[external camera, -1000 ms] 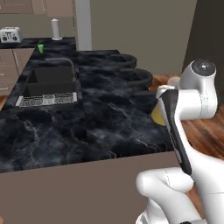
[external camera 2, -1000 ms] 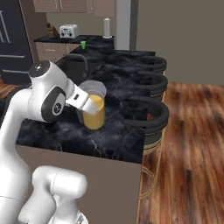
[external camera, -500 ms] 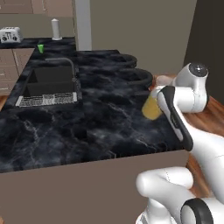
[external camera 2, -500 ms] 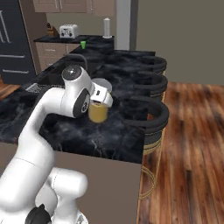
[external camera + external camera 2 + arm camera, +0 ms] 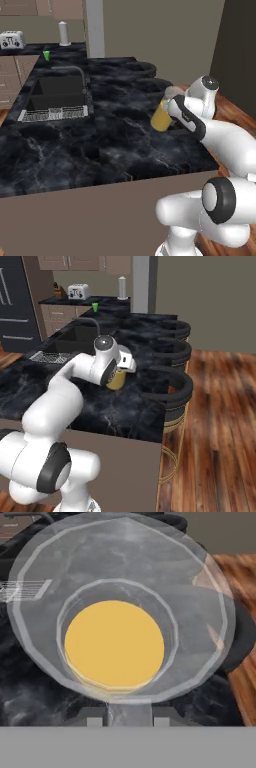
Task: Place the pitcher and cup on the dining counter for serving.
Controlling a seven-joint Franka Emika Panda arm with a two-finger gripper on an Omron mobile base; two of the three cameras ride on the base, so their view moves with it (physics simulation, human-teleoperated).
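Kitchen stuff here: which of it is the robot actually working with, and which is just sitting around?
In the job:
pitcher, held by the gripper
cup, on the far worktop
dining counter

Just sitting around:
toaster
paper towel roll
bar stools

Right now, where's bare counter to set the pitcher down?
Bare slab on the dining counter between the sink and the straight edge by the bar stools, under and around the pitcher the gripper holds. More in front of the sink. Tightest by the faucet. The cup sits far back.
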